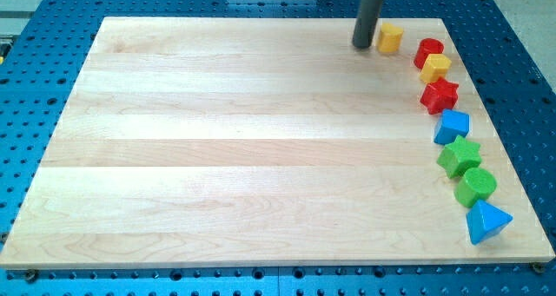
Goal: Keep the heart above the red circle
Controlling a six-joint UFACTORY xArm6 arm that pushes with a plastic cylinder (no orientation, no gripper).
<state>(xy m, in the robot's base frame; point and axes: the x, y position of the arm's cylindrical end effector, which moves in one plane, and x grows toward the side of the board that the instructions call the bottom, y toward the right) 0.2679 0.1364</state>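
My tip [361,46] rests on the board near the view's top right, touching or almost touching the left side of the yellow heart [390,37]. The red circle [427,51] lies just right of the heart and slightly lower in the view. A small gap separates the two. The rod rises out of the view's top edge.
A curved line of blocks runs down the board's right side below the red circle: a yellow hexagon [435,68], a red star [440,95], a blue cube [453,126], a green star [459,156], a green circle [476,186] and a blue triangle [486,221]. The wooden board [243,148] lies on a blue perforated table.
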